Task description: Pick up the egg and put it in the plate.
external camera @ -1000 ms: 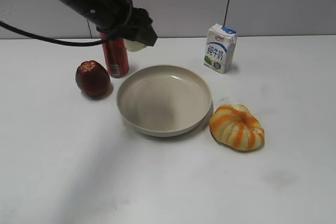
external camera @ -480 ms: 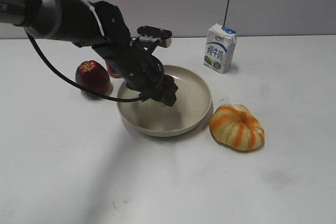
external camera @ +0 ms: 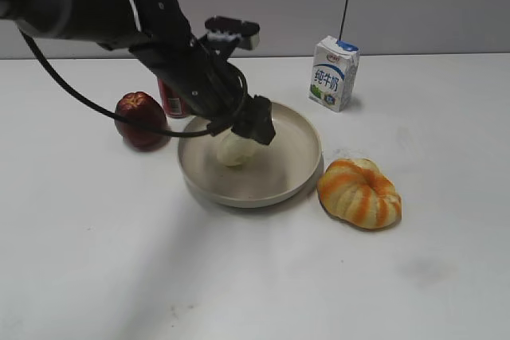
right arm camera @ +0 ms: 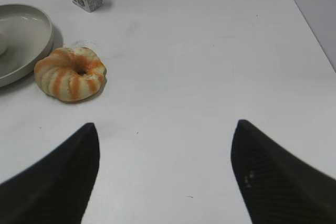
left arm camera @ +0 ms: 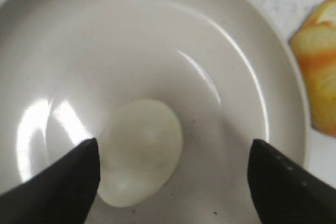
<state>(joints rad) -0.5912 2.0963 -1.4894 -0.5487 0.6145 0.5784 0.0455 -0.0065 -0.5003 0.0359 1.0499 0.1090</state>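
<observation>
Egg lay on the floor of the plate, left of centre in my left wrist view, between my left hand's fingers but not gripped; hand was spread wide, right fingertip well clear of the shell. Egg was smooth, oval, pale whitish with a faint green-cream tint, slightly glossy. Plate was round, shallow, beige, raised rim, with soft highlights on its inner slope. In the exterior view the egg sat just under my left hand, inside the plate.

Right hand hung wide apart over bare white surface, holding nothing.

Around the plate: ribbed orange-and-white bread roll just beside its right rim, dark red apple left, red can behind my arm, milk carton at the back.
</observation>
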